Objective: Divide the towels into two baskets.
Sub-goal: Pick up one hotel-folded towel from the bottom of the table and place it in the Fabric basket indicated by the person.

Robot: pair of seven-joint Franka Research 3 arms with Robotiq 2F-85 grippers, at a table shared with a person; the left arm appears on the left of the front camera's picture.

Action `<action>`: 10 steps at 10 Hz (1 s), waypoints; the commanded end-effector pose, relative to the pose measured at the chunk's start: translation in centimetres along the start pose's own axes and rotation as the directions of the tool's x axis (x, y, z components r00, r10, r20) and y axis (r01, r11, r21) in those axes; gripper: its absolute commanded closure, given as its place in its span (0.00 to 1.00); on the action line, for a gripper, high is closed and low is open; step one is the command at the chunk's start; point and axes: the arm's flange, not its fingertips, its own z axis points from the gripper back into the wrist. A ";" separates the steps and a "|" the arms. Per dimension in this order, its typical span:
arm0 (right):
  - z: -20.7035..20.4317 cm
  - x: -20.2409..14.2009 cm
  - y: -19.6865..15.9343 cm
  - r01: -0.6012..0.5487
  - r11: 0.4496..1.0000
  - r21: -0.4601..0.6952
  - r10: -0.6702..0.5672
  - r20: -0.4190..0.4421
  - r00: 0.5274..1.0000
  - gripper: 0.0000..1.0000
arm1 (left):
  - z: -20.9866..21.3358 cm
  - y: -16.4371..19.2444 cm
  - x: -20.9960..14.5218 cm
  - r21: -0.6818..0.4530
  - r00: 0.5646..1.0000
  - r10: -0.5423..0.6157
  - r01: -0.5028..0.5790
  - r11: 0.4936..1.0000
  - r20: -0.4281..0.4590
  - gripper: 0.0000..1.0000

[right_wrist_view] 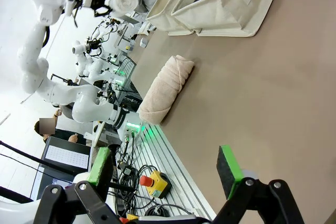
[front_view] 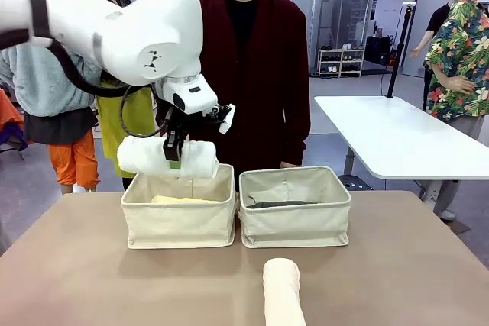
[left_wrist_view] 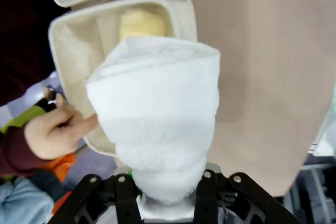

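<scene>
Left pincer (front_view: 176, 159) clamps white towel (front_view: 149, 156) over basket (front_view: 179, 225) at 9 o'clock of twin basket (front_view: 294, 227); yellow towel (front_view: 179, 200) inside. Placing step; next likely lower, release. Right pincer (right_wrist_view: 165, 166) open, empty.

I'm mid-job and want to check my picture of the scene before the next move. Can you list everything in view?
left basket: one, cream, mid-table
right basket: one, cream, beside the left basket
white towel: one, white, held in the air over the left basket
yellow towel: one, pale yellow, inside the left basket
grey towel: one, dark grey, inside the right basket
pink towel: one, cream-pink, on the table near the robot's edge
table: one, brown
person: one, dark red top, behind the baskets
person's hand: one, at the left basket's rim
left hand: shut on the white towel
right hand: open, empty, above the table
</scene>
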 end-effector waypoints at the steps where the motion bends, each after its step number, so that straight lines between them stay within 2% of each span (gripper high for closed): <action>1: 0.0 -0.3 0.5 -0.018 1.000 0.002 0.018 -0.005 1.000 0.00 | -1.3 2.4 0.6 -0.034 0.999 -0.029 0.028 0.999 -0.027 0.64; 7: 0.0 -0.3 0.5 -0.018 1.000 0.002 0.018 -0.005 1.000 0.00 | -7.6 6.7 0.2 -0.125 0.999 0.016 -0.010 0.992 0.045 0.62; 8: 0.0 -0.3 0.5 -0.018 1.000 0.002 0.018 -0.005 1.000 0.00 | -8.2 7.2 0.1 -0.124 0.998 0.031 -0.025 0.992 0.048 0.37; 9: 0.0 -0.3 0.5 -0.018 1.000 0.002 0.018 -0.005 1.000 0.00 | -8.7 7.4 0.0 -0.126 0.998 0.049 -0.043 0.991 0.038 0.31; 10: 0.0 -0.3 0.5 -0.018 1.000 0.002 0.018 -0.005 1.000 0.00 | -8.9 7.4 0.0 -0.130 0.998 0.050 -0.046 0.990 0.028 0.05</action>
